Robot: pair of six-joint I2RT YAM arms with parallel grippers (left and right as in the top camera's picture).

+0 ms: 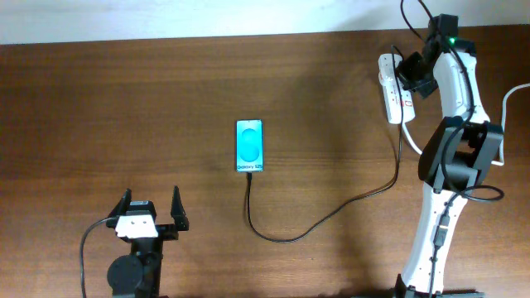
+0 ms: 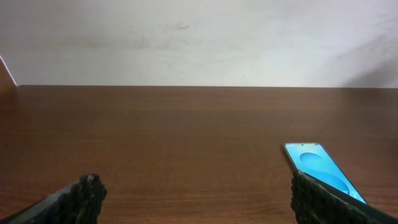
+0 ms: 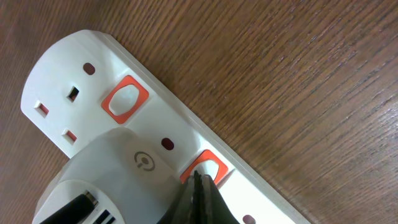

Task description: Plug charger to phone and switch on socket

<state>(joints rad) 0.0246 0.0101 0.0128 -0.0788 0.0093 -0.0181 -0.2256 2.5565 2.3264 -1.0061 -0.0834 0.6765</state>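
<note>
Right claw (image 3: 197,186) closed, tip hiding part of socket (image 3: 59,81) switch (image 3: 212,165).

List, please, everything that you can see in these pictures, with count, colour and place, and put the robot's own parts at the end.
table: one, dark brown wood, under everything.
phone: one, bright blue screen, flat near the middle of the table.
cable: one, thin and black, from the phone's lower edge in a loop toward the power strip.
power strip: one, white, at the far right of the table.
switches: two in view, orange-red, on the power strip.
charger plug: one, white, plugged into the power strip.
left gripper: one, black, open and empty, at the near left of the table.
right gripper: one, black, shut, its tip at the second switch.
</note>
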